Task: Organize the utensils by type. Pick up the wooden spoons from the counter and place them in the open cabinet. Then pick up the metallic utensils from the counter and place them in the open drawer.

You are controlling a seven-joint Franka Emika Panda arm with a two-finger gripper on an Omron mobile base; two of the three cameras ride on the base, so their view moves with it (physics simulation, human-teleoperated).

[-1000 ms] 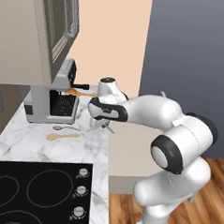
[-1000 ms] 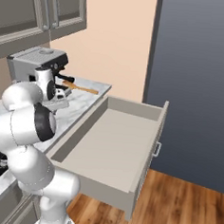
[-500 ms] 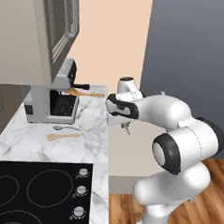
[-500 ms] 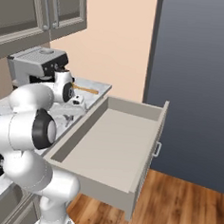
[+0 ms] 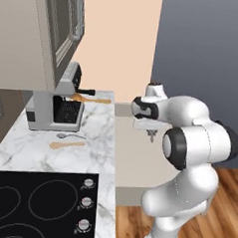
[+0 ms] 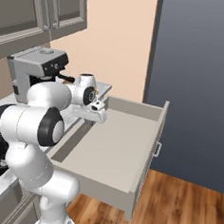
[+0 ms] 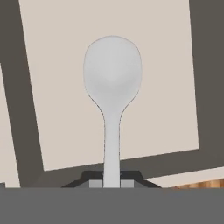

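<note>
My gripper is shut on the handle of a small silver metal spoon, whose bowl points away from the hand. It hangs over the pale inside of the open drawer, which juts out to the right of the counter. In the left base view the gripper points down just past the counter's edge. Another metal spoon lies on the marble beside a wooden spoon. A second wooden spoon lies behind the coffee machine. The cabinet hangs above.
A silver coffee machine stands at the back of the counter under the cabinet. A black cooktop with knobs takes up the near end. A dark grey wall rises beyond the drawer, with wooden floor below.
The arm has swung right, from over the counter by the coffee machine to above the open drawer, carrying the metal spoon with it.
</note>
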